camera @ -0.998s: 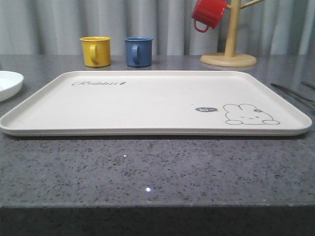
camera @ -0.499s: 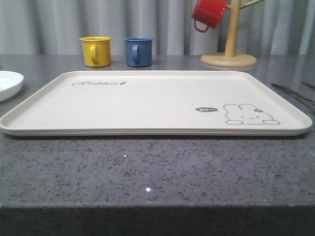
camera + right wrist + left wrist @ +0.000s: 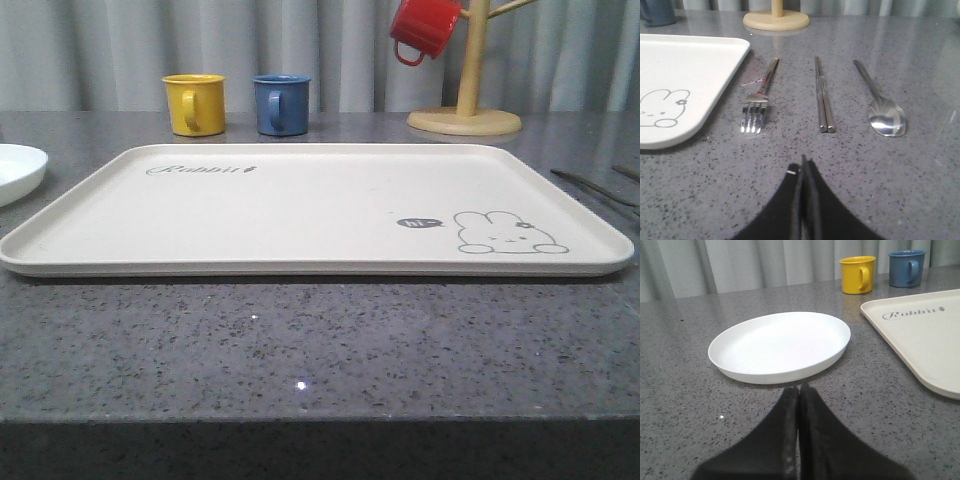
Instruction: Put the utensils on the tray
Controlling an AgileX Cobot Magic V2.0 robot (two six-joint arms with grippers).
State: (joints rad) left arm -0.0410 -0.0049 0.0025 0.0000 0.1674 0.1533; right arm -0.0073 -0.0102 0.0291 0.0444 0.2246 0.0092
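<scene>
The cream tray (image 3: 300,205) with the rabbit drawing lies bare in the middle of the table; its corner (image 3: 675,75) and edge (image 3: 920,335) show in the wrist views. Just right of it the utensils lie side by side on the grey counter: a fork (image 3: 759,97), a pair of chopsticks (image 3: 823,97) and a spoon (image 3: 880,102); thin handles (image 3: 598,186) show in the front view. My right gripper (image 3: 803,165) is shut and empty, a short way short of the chopsticks' ends. My left gripper (image 3: 799,389) is shut and empty, just before the white plate (image 3: 780,345).
A yellow mug (image 3: 194,103) and a blue mug (image 3: 281,103) stand behind the tray. A wooden mug tree (image 3: 465,115) with a red mug (image 3: 425,28) hanging on it stands at the back right. The white plate (image 3: 15,170) sits left of the tray.
</scene>
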